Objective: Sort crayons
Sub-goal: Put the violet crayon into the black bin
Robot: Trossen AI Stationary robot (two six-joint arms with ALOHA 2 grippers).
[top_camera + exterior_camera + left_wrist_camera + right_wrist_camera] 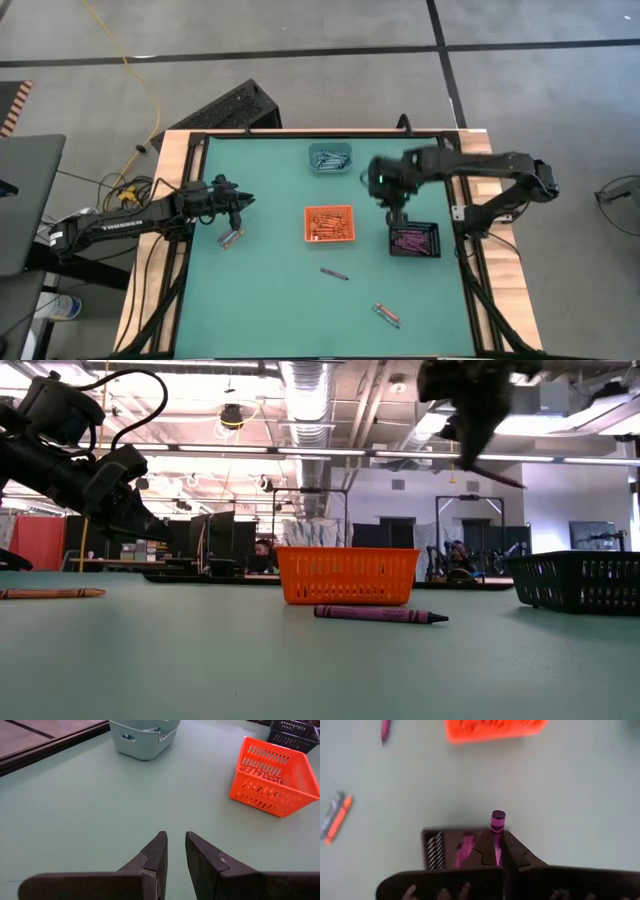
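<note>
My right gripper [496, 837] is shut on a purple-pink crayon [498, 820], high above the far-left corner of the black tray [428, 243], which holds several purple-pink crayons. My left gripper [175, 842] is open by a narrow gap and empty, low over the table at the left. Two crayons [232, 238] lie on the table just near of it. A purple crayon [334, 273] lies alone near the table's middle, and it also shows in the low view [380, 615]. Two more crayons [386, 315] lie toward the near edge. My right gripper pinches the purple-pink crayon between its two fingers, and the crayon lies along them. Its free end [498, 815] sticks out past the fingertips. The fingers point down. The crayon is lifted clear, and in the low view it slants down from the gripper [497, 475].
An orange tray [330, 223] with orange-red crayons stands in the middle. A teal tray [330, 158] with blue-grey crayons stands at the far edge. The table has a raised dark rim [190, 200]. Bare mat lies between the trays and the near edge.
</note>
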